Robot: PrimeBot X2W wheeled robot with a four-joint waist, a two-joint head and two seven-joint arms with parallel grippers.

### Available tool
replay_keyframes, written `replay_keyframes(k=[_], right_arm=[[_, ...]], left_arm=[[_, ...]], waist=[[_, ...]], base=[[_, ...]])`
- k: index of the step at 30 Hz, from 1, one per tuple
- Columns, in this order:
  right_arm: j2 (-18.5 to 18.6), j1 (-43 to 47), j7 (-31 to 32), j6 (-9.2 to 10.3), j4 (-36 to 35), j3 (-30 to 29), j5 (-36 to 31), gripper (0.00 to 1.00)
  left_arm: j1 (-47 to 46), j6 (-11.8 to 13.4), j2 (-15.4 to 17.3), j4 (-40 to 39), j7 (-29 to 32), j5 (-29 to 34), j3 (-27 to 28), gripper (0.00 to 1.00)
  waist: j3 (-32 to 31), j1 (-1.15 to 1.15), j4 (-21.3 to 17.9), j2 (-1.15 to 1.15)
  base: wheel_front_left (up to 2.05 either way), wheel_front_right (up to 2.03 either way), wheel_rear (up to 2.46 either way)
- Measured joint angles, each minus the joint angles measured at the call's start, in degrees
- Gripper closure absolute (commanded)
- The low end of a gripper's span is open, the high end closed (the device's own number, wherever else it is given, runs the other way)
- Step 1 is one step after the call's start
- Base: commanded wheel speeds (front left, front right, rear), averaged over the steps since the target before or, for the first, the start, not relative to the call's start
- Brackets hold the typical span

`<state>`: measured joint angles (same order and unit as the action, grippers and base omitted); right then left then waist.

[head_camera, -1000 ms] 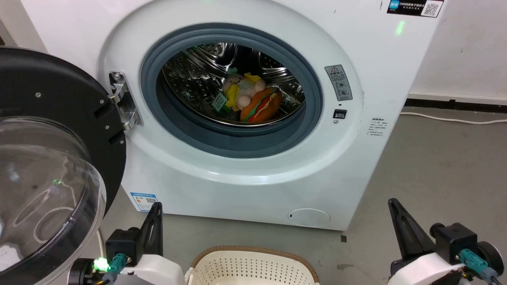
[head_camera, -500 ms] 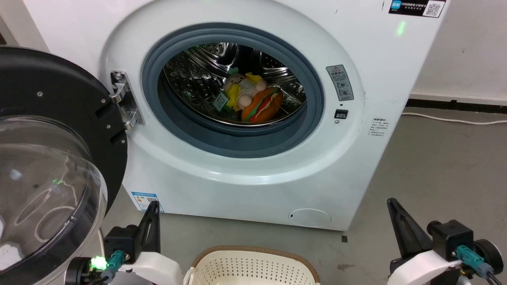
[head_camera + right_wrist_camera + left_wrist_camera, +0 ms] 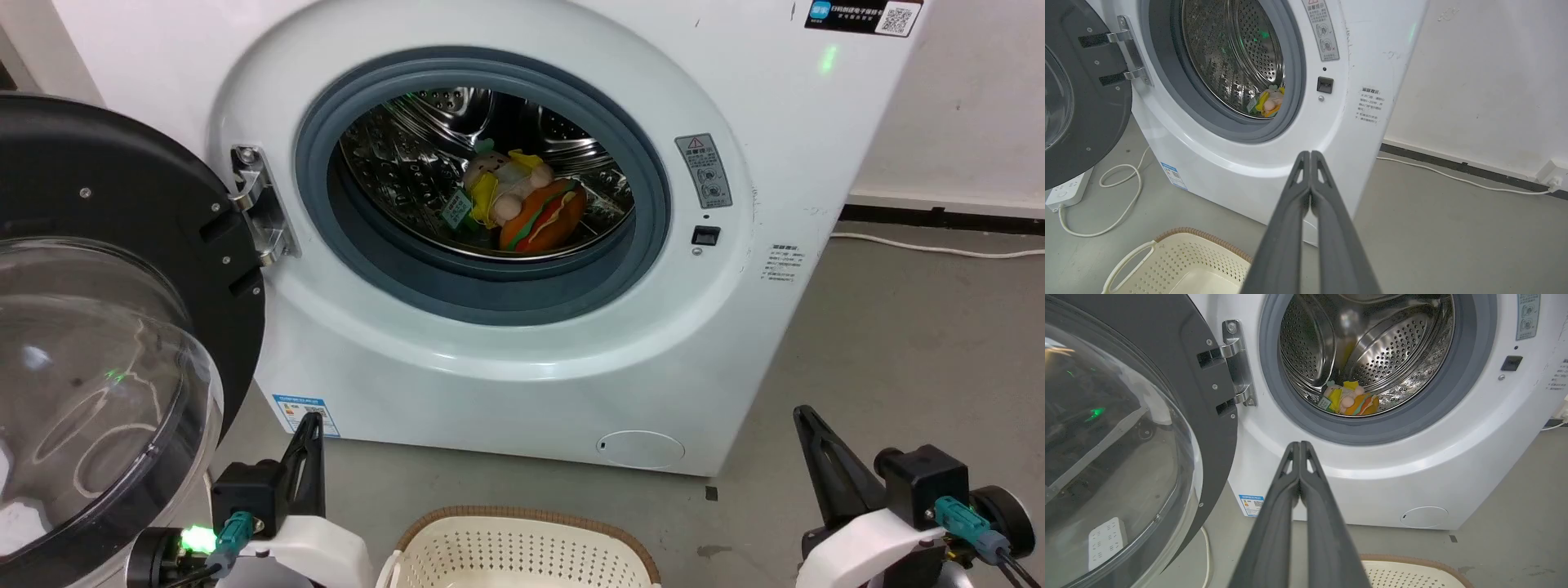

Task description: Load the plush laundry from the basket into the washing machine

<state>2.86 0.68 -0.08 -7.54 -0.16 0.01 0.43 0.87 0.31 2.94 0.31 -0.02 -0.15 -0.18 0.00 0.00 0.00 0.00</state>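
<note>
Both soft toys lie together in the steel drum of the white washing machine (image 3: 490, 359): the orange-brown burger toy (image 3: 543, 216) to the right, the pale pink figure in yellow (image 3: 500, 181) leaning on it. In the left wrist view they show as the burger toy (image 3: 1365, 406) and pink figure (image 3: 1341, 396). The cream basket (image 3: 522, 551) with its brown rim sits on the floor before the machine; the part of its inside that shows holds nothing. My left gripper (image 3: 310, 425) and right gripper (image 3: 804, 416) are shut, low on either side of the basket, holding nothing.
The black-rimmed dome door (image 3: 106, 343) stands swung wide open at the left, close to my left arm. A white power strip (image 3: 1067, 192) and looped cable (image 3: 1122, 183) lie on the grey floor left of the machine. A white wall (image 3: 1486, 81) stands right.
The head view has shifted slightly, and both grippers have moved a little to the left in it. The toys and basket stay put.
</note>
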Motion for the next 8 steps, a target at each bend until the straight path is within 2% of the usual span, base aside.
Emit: replay_keyframes(k=[8], right_arm=[[0.0, 0.0, 0.0, 0.0, 0.0, 0.0, 0.0, 1.0]], left_arm=[[0.0, 0.0, 0.0, 0.0, 0.0, 0.0, 0.1, 1.0]], waist=[[0.0, 0.0, 0.0, 0.0]], base=[[0.0, 0.0, 0.0]])
